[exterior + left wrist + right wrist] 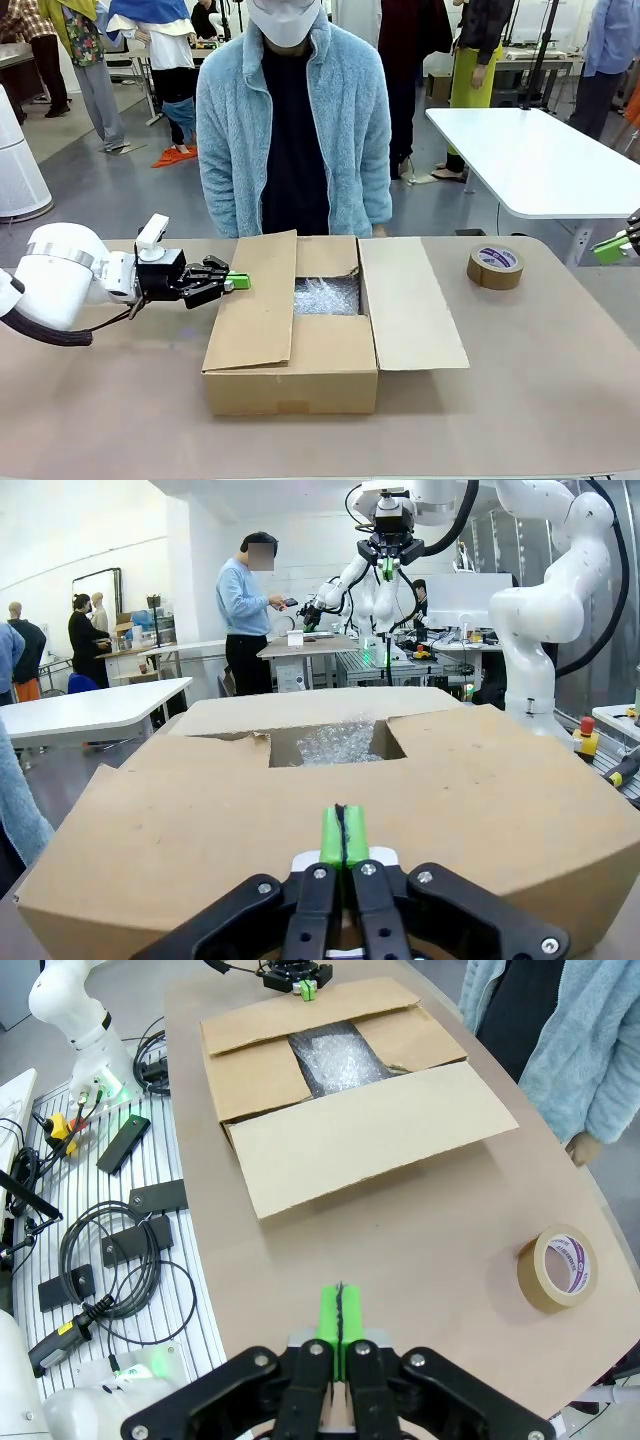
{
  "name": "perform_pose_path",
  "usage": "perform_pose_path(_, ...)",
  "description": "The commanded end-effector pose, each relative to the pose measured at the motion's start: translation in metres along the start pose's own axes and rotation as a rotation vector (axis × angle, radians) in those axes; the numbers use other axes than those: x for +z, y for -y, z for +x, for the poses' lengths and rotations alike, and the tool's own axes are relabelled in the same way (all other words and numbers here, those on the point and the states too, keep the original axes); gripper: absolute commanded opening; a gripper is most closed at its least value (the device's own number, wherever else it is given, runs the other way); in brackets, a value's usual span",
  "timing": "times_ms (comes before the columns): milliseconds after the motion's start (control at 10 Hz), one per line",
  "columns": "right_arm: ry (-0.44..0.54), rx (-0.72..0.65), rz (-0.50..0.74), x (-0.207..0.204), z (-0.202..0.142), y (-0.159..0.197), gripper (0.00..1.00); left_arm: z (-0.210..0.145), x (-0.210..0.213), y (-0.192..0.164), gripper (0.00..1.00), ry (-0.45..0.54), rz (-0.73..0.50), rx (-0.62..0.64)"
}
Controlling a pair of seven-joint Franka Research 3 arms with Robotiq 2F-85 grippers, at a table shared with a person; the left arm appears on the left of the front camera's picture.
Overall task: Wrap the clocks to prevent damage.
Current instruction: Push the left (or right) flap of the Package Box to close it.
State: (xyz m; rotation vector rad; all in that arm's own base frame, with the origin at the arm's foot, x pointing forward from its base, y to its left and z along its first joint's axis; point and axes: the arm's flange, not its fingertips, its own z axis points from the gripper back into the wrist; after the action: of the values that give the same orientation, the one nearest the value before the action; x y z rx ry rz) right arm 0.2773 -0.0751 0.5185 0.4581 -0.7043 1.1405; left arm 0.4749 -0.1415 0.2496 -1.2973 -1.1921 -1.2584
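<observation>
Two empty tools, pads together: left tool (238, 283) beside the box (290, 375), right tool (340, 1308) above table (420, 1220).

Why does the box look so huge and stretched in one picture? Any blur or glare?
Left wrist view: the wide lens sits close, so the box and shut left claw loom large; the far wall looks washed out. Right wrist view: sharp, tape and cables crisp. Front view: even light, soft shadows, no glare.

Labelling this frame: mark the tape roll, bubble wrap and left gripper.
tape roll (491, 279): front view, outer brown band
bubble wrap (326, 296): front view, middle of visible patch
left gripper (240, 282): front view, between its fingertips
</observation>
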Motion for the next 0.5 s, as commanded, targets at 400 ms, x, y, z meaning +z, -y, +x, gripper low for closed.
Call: perform_pose_path(400,0.028,0.009,0.011,-0.0019,-0.0005,0.0020,0.01,-0.0011,-0.0010,0.0003,0.00,-0.004,0.002,-0.003)
